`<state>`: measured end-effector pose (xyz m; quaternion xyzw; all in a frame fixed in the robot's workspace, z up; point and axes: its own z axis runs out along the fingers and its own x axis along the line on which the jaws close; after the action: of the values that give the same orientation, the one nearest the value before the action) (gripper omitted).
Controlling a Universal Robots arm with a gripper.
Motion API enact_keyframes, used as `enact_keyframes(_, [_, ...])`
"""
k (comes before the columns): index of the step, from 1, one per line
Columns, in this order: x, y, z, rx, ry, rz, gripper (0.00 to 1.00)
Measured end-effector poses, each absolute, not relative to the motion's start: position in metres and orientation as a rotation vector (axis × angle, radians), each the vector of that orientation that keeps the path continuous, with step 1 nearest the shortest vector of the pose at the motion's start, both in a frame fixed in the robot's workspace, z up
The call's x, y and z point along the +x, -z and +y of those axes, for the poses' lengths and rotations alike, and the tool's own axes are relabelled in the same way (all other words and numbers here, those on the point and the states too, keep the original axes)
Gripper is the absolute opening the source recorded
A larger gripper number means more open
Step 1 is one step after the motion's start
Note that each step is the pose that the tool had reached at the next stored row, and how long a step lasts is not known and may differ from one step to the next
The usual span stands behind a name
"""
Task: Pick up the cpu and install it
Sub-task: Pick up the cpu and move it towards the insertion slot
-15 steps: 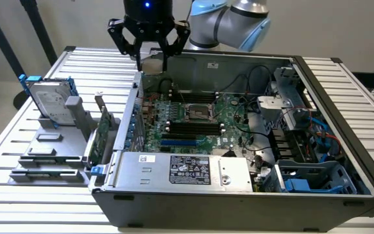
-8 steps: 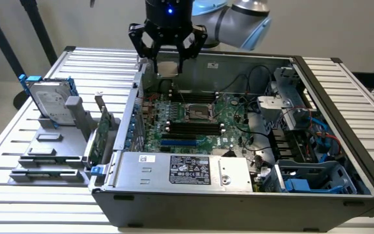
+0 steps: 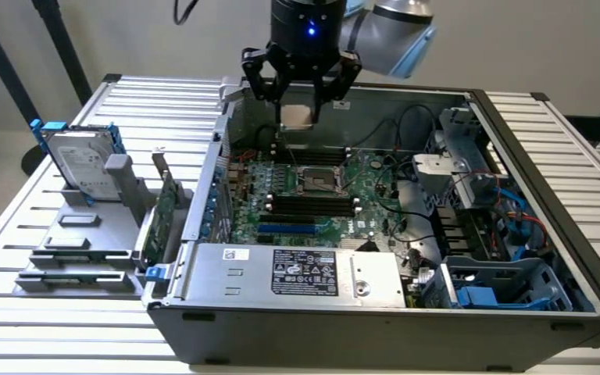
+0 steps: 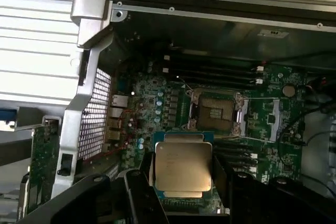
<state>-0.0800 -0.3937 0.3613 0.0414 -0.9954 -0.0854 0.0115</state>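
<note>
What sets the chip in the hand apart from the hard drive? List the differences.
Size: the chip is far smaller than the hard drive. Shape: the chip is square, the hard drive a long rectangle with blue brackets. Place: the hand holds the chip over the open case; the hard drive leans in a rack outside it. Both have silver-grey tops.

1. Small square silver-grey metal cpu [image 4: 184,163] with a thin green rim, held in the black gripper [image 4: 182,184].
2. Flat green circuit board [image 3: 368,199] with black slots, below the gripper.
3. Silver rectangular hard drive [image 3: 79,166] with blue brackets, well apart from the gripper.
</note>
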Motion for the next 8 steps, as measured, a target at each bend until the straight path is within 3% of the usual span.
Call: enact_keyframes(8, [-0.047,-0.348,-0.374,0.129,0.261,-3.105,0.55])
